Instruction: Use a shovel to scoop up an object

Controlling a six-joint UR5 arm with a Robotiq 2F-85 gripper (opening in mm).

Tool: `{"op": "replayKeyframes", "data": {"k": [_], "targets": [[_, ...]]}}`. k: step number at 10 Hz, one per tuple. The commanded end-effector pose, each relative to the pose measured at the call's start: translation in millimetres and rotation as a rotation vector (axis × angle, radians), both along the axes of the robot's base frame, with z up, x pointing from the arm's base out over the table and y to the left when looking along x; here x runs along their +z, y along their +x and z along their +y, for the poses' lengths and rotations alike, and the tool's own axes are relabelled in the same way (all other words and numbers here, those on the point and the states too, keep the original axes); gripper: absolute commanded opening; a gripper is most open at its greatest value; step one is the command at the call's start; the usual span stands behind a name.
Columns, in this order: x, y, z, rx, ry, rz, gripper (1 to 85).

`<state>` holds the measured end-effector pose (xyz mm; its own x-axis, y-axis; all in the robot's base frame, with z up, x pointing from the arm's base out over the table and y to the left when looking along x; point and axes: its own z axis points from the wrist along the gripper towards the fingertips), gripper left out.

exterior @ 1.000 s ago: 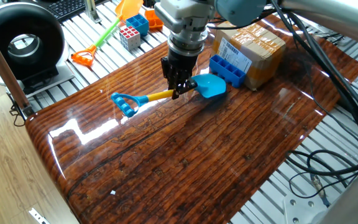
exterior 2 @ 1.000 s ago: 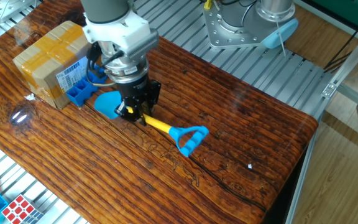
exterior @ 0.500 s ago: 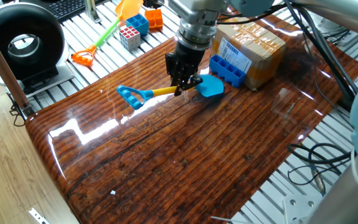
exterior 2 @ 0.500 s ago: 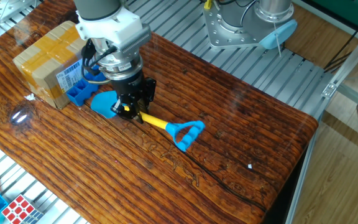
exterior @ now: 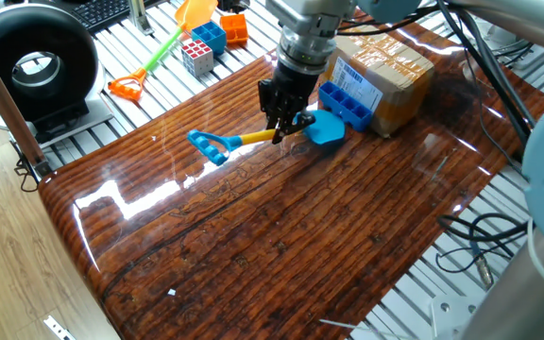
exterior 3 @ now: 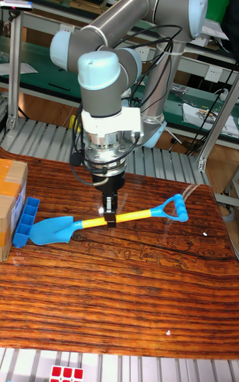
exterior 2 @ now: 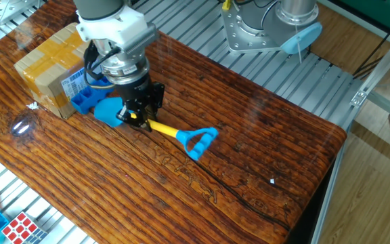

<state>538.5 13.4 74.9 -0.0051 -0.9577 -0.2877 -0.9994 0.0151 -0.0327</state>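
My gripper (exterior: pixel 285 130) (exterior 2: pixel 138 119) (exterior 3: pixel 109 217) is shut on the yellow shaft of the shovel (exterior: pixel 253 138) (exterior 2: pixel 161 128) (exterior 3: pixel 126 216). Its light blue blade (exterior: pixel 326 128) (exterior 2: pixel 109 110) (exterior 3: pixel 54 229) is held a little above the table with its tip touching or nearly touching the object, a dark blue block with open compartments. The block lies against a cardboard box. The shovel's blue D-handle (exterior: pixel 209 146) (exterior 2: pixel 198 141) (exterior 3: pixel 172 208) points away from the block.
A brown cardboard box (exterior: pixel 385 74) (exterior 2: pixel 53 66) (exterior 3: pixel 8 190) stands right behind the block. Off the wooden table (exterior: pixel 281 227) lie an orange-and-green toy shovel (exterior: pixel 163 47), a puzzle cube (exterior: pixel 197 57) (exterior 2: pixel 22 228) and small bins. A black round device (exterior: pixel 31 66) is at left.
The gripper has pushed the shovel blade-first toward the block; the blade's tip now reaches the block's side. The block and box have not visibly moved.
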Motion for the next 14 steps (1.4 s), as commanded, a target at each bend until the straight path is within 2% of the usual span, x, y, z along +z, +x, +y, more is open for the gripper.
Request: {"op": "replayKeyframes", "data": {"k": [1,4,6,8,12,14], "targets": [[-5.5,2.2,-17.7,-0.003,-0.016,0.002,1.0],[-16.8,1.3,-25.1,-0.026,-0.022,0.017,1.0],[-20.0,-2.4,-20.0,-0.056,-0.011,0.055,1.0],[-16.1,-1.9,-8.1,-0.074,0.012,0.08,1.0],[-2.3,-6.8,15.2,-0.104,0.106,0.12,1.0],[4.1,-8.9,18.8,-0.116,0.109,0.128,1.0]]}}
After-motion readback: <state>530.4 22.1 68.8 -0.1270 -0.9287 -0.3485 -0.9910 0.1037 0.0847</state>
